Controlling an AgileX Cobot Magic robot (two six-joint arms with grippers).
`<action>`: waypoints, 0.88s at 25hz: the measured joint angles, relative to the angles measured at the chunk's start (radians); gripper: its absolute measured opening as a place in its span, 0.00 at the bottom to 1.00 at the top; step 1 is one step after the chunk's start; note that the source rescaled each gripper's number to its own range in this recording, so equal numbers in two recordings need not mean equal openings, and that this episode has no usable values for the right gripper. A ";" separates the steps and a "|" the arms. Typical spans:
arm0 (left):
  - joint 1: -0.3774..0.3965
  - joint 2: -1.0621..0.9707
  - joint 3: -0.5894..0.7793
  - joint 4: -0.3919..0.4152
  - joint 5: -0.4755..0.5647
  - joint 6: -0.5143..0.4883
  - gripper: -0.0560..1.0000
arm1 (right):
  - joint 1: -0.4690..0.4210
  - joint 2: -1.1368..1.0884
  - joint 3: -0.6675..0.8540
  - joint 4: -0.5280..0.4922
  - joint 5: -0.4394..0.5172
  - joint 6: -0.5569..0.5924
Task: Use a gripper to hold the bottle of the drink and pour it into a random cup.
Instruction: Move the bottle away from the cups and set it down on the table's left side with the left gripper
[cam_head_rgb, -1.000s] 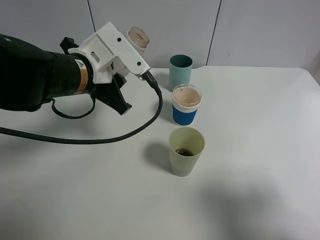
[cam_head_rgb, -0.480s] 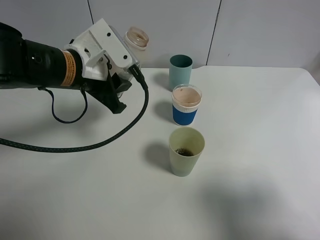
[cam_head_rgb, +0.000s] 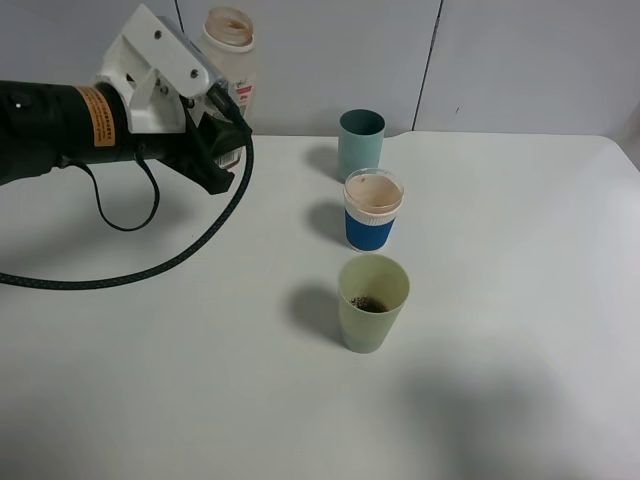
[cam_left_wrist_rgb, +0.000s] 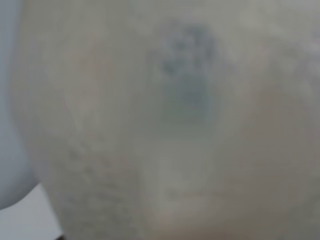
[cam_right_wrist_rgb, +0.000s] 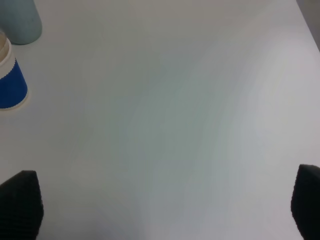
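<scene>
My left gripper (cam_head_rgb: 222, 125) is shut on the bottle of the drink (cam_head_rgb: 232, 55) and holds it nearly upright, mouth up, above the table's far left. The bottle's wide tan-rimmed mouth and white label show above the white gripper body. In the left wrist view the blurred bottle fills the frame. The pale yellowish-green cup (cam_head_rgb: 372, 300) stands at the middle of the table, well to the right of and nearer than the bottle, with a little dark liquid at its bottom. My right gripper (cam_right_wrist_rgb: 162, 210) is open and empty over bare table; it is out of the exterior view.
A blue-and-white paper cup (cam_head_rgb: 372, 210) holding pale brown drink stands just behind the green cup, with a teal cup (cam_head_rgb: 360, 142) behind that. Both also show in the right wrist view: the paper cup (cam_right_wrist_rgb: 10, 85) and the teal cup (cam_right_wrist_rgb: 20, 20). A black cable (cam_head_rgb: 150, 270) loops over the table's left.
My left arm has moved only a little. The bottle has turned from tilted towards the cups to nearly upright and sits higher.
</scene>
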 joint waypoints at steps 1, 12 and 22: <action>0.012 0.003 0.017 -0.031 -0.045 0.036 0.10 | 0.000 0.000 0.000 0.000 0.000 0.000; 0.035 0.161 0.141 -0.337 -0.439 0.250 0.10 | 0.000 0.000 0.000 0.000 0.000 0.000; 0.035 0.321 0.147 -0.427 -0.623 0.252 0.10 | 0.000 0.000 0.000 0.000 0.000 0.000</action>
